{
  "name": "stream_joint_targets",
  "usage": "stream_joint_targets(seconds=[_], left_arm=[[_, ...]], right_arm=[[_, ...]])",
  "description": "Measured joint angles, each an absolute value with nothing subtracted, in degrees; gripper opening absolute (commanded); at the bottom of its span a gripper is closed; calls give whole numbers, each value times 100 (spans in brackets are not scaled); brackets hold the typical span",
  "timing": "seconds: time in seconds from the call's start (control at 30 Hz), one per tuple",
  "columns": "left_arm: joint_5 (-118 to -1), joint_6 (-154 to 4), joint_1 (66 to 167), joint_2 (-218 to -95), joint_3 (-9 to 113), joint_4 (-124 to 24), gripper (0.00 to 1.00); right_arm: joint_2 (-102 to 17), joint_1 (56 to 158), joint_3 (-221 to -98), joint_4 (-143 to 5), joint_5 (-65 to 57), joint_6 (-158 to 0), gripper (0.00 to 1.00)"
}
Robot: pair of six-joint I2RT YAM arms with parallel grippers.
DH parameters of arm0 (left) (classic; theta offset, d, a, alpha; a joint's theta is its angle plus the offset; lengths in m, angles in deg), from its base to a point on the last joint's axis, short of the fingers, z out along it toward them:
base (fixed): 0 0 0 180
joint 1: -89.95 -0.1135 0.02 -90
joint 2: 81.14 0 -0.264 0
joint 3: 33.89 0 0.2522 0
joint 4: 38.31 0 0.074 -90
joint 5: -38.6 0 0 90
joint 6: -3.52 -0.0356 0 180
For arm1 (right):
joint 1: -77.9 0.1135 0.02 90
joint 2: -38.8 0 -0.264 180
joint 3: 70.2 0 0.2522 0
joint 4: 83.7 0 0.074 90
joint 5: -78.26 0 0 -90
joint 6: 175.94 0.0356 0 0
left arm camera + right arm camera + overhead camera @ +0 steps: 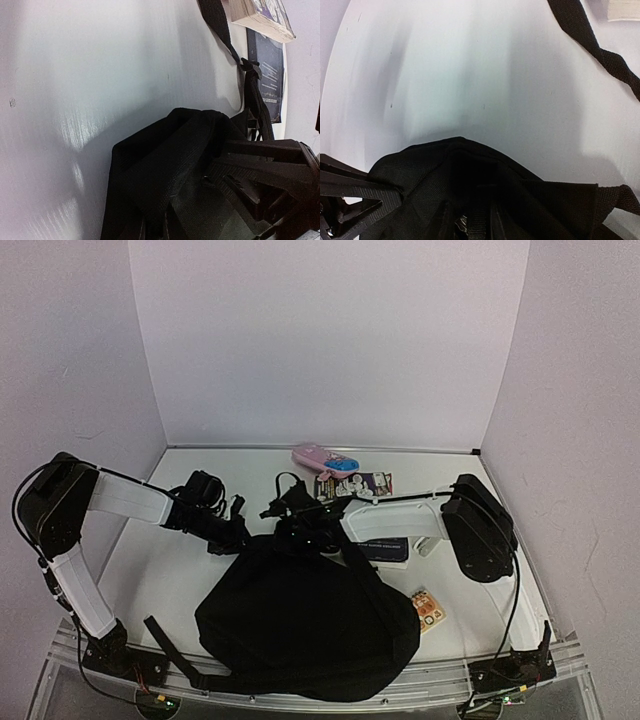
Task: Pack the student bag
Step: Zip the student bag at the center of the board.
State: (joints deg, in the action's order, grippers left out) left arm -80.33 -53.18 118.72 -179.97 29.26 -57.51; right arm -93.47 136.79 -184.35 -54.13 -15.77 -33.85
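Jaws of the left gripper (234,532) and right gripper (300,532) pinch the student bag (300,625) at its top, likely opening it; next, spread its mouth.

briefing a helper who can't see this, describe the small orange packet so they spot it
Find the large soft black fabric backpack on the white table. At its right edge lies a small flat orange packet, the only orange item in view.

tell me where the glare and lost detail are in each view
Top view: even light, but the black bag is one dark mass with little detail. Left wrist view: streaky glare on the white table, close fabric soft. Right wrist view: table centre washed out, bag folds sunk in shadow.
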Motion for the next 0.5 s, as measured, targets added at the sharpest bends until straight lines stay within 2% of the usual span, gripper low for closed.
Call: stream_joint_targets(seconds=[0.2, 0.5], left_arm=[[-8024, -5318, 11872, -17958, 2924, -5759, 7], [-7853, -5186, 11889, -17843, 2916, -5827, 7]], right_arm=[[-9353, 13679, -18436, -5421, -1625, -3356, 1], [-9279, 13789, -18303, -5397, -2209, -3331, 0]])
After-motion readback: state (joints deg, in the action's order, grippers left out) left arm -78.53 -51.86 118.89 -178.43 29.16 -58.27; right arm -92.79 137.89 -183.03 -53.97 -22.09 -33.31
